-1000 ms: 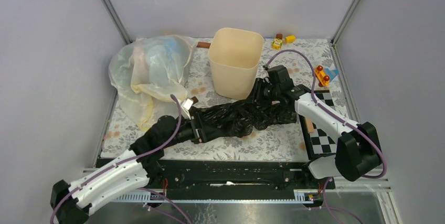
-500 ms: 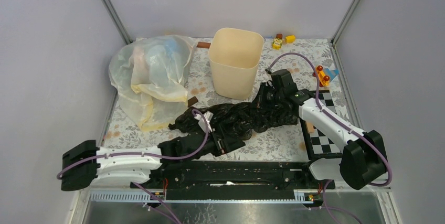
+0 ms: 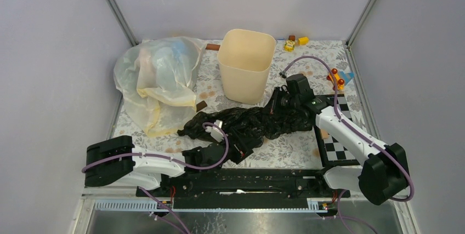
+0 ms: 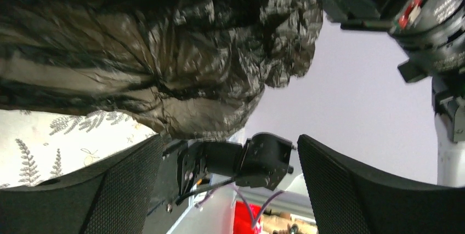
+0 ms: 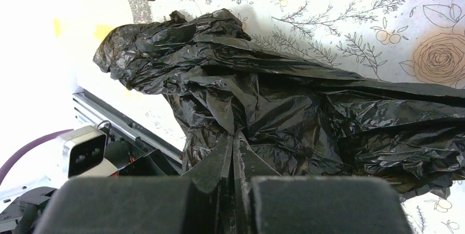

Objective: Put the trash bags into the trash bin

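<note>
Black trash bag (image 3: 257, 121) crumpled along worktop (image 3: 290, 146), just in front of trash bin (image 3: 247, 78), not inside.
Left tool (image 4: 229, 141) spread apart, empty, at bag's near-left edge; right tool (image 5: 233, 135) pinched together on film toward its right end.

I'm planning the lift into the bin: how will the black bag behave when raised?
Probably floppy: the bag is thin crinkled film sprawled flat, so it should drape below the right gripper. Likely light for its size. Its gloss suggests slip, with only a thin fold pinched.
</note>
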{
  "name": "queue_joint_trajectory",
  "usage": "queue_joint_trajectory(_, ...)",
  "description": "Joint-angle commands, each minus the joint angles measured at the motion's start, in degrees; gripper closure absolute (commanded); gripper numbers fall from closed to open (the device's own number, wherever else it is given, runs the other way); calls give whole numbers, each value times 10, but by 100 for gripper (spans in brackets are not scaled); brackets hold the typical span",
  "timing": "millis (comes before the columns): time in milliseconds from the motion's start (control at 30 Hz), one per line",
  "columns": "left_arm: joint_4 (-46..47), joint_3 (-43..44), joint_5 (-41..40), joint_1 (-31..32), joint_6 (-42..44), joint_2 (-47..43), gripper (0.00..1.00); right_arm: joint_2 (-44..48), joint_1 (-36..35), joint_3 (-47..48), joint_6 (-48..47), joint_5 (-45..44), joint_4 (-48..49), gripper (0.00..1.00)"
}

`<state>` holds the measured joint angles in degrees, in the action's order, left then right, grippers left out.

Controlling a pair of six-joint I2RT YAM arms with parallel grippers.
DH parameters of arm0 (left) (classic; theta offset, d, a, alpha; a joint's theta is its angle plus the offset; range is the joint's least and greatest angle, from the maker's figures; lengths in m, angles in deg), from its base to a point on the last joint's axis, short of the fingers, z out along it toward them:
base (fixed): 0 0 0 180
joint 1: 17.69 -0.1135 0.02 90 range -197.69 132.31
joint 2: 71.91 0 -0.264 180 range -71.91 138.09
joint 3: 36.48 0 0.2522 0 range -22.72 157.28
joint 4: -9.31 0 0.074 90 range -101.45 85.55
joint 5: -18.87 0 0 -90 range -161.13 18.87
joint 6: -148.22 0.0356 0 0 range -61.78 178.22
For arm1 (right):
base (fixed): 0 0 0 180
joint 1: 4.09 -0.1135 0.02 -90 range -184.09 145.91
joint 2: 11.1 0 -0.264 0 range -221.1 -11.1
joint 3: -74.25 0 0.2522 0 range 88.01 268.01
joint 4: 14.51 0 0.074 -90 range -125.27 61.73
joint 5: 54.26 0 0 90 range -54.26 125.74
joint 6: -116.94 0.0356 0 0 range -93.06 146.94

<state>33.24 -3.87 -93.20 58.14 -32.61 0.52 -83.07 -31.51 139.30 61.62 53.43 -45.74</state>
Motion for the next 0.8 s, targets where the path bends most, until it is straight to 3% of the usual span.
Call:
queue_joint_trajectory(0, 5, 20, -96, -9, -37, 4, 8, 22, 2, -7, 10, 21, 5, 100)
queue_joint_trajectory(133, 3, 32, -111, -44, -4, 21, 22, 36, 2, -12, 17, 27, 7, 99)
queue_joint_trajectory(267, 45, 77, -19, -95, 117, 69, 54, 50, 2, -15, 19, 19, 6, 99)
queue_joint_trajectory(333, 12, 89, -3, -109, 127, 73, 81, 55, 2, -13, 16, 5, -2, 99)
queue_joint_trajectory(400, 0, 86, 11, -122, 140, 69, 98, 61, 2, -4, 10, -27, -22, 98)
queue_joint_trajectory(567, -80, 90, 91, -164, 205, 40, 100, 77, 2, 12, -4, -111, -56, 82)
queue_joint_trajectory(700, -184, 86, 91, -182, 265, -19, 100, 89, 2, 16, -15, -161, -74, 83)
queue_joint_trajectory(767, -227, 74, 89, -196, 285, -58, 100, 95, 2, 16, -20, -174, -81, 93)
